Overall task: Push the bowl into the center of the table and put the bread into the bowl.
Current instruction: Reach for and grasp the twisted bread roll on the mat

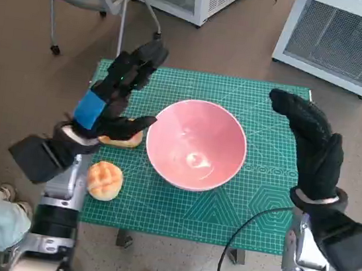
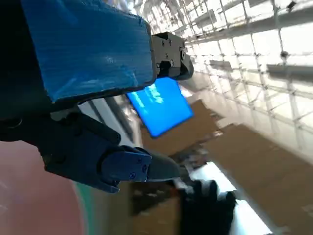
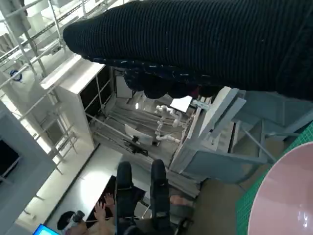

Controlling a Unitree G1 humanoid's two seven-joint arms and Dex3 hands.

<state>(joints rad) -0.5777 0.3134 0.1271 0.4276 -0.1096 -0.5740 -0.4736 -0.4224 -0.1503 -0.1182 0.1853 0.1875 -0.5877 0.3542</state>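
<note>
Bench (image 1: 250, 218), covered by a green cutting mat, fills mid-frame in the head view.

Pink bowl (image 1: 196, 144) sits about at bench centre, upright, with nothing in it. Its rim also shows in the right wrist view (image 3: 288, 196).

Left robot hand (image 1: 116, 93), blue tape on its back, is raised over the bench at 9 to 10 o'clock of the bowl. Fingers apart, reaching toward 12; thumb points over the bowl's rim, well above it. Nothing held.

Right robot hand (image 1: 310, 146), gloved, stands at 3 o'clock of the bowl, clear of it, fingers extended and loosely together, holding nothing.

Two bread pieces on the mat at the bowl's 8 to 9 o'clock. Round bread (image 1: 104, 180) lies near the bench's front edge. Second bread (image 1: 123, 141) is partly hidden under the left thumb, just beside the bowl.
</note>
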